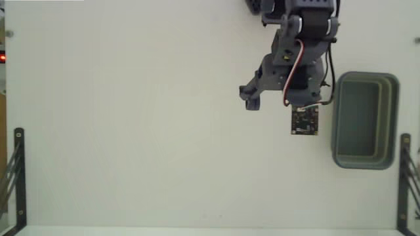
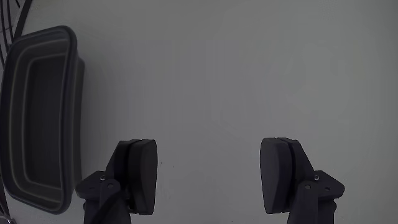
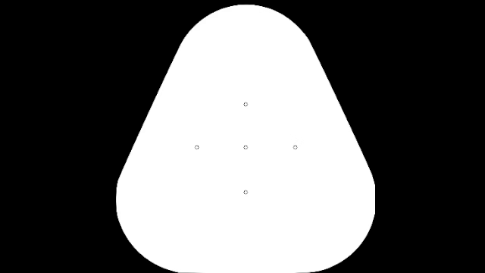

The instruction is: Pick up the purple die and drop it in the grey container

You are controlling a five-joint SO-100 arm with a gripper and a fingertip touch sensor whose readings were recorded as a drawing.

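**Inspector:** Wrist view showed the gripper point(image 2: 208, 180) with its jaws spread wide apart and nothing between them, only bare table point(image 2: 249, 74) below. The die was not visible in that view.

**Clerk:** And in the fixed view?

**Inspector:** No die there either. The arm point(image 1: 295, 59) hung over the upper right of the table, with a small black circuit board point(image 1: 305, 120) at its lower end, just beside the grey container point(image 1: 392, 118). Whether the die lay hidden under the arm, I could not tell. The tub's interior, as far as it showed, appeared empty.

**Clerk:** Your judgement on handling, then?

**Inspector:** Made without sight of the piece. A small die should be light and rigid, with no risk of crushing, though its smooth faces and rounded corners could let it slip or roll. I would advise closing on two opposite flat faces, squarely, rather than across corners.

**Clerk:** Edges and room?

**Inspector:** The container sat at the left of the wrist view, its thick rim point(image 2: 74, 93) well clear of the nearer finger point(image 2: 140, 174). In the fixed view it stood near the table's right side, close to a black bracket point(image 1: 405, 170); a matching bracket point(image 1: 18, 170) stood at the far left. The broad middle and left of the table offered free room for travel. The rim stands proud, so in my judgement a carried die would need to pass above it before release.
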